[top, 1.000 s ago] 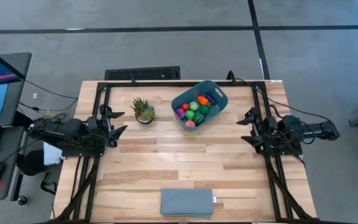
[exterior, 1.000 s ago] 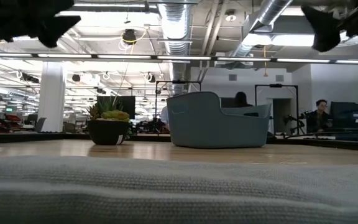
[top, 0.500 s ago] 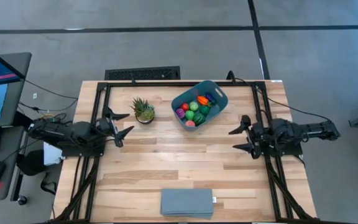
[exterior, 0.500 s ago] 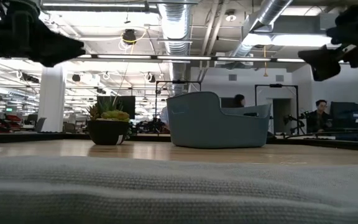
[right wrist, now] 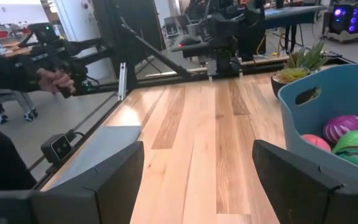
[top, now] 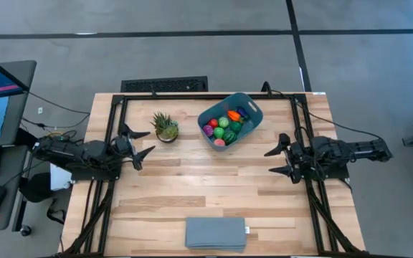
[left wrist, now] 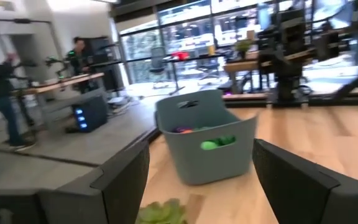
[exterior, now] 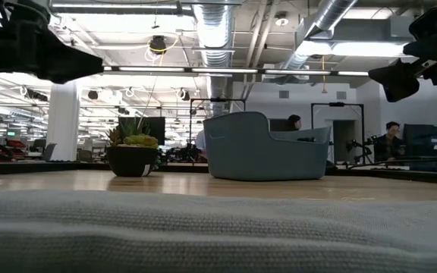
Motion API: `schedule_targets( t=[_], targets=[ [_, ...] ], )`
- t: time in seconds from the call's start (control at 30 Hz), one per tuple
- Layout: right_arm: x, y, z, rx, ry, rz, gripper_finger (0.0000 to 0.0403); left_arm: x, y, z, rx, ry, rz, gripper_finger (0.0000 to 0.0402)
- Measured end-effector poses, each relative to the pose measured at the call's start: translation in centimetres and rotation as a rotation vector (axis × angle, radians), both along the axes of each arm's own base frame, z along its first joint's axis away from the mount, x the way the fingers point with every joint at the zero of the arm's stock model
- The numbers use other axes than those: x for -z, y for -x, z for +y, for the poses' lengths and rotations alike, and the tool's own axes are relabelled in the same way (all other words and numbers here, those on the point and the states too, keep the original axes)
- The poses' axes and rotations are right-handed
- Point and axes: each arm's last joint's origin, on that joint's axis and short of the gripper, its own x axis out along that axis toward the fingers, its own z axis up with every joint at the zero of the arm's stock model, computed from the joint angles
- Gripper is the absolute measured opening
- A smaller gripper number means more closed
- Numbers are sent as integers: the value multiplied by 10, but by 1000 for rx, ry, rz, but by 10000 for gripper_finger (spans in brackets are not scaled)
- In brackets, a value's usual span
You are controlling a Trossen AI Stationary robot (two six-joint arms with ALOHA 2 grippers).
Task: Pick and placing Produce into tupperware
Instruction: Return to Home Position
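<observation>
The teal-blue tupperware stands on the far middle of the wooden table, with the produce inside it: green, red, purple, magenta and orange toys. My left gripper is open at the table's left edge, pointing level at the middle. My right gripper waits open at the right edge, also pointing inward. Neither holds anything. The left wrist view shows the tupperware ahead with a green piece in it. The right wrist view shows its wall and some produce.
A spiky green potted plant stands left of the tupperware, close to my left gripper. A folded grey-blue cloth lies at the near edge. A keyboard lies beyond the far edge. People show in the room behind.
Both grippers have sunk a little and tipped down to about level, so their fingers now reach farther over the table from each side. The right one is now still, but the left is still moving. The tupperware and the produce have not moved.
</observation>
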Motion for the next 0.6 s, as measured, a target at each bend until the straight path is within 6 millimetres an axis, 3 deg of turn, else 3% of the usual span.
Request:
schedule_targets(
  t=[0.6],
  targets=[
    [0,0,0,-6,7,-3,322,5,-4,-12,512,130,-15,274]
  ],
)
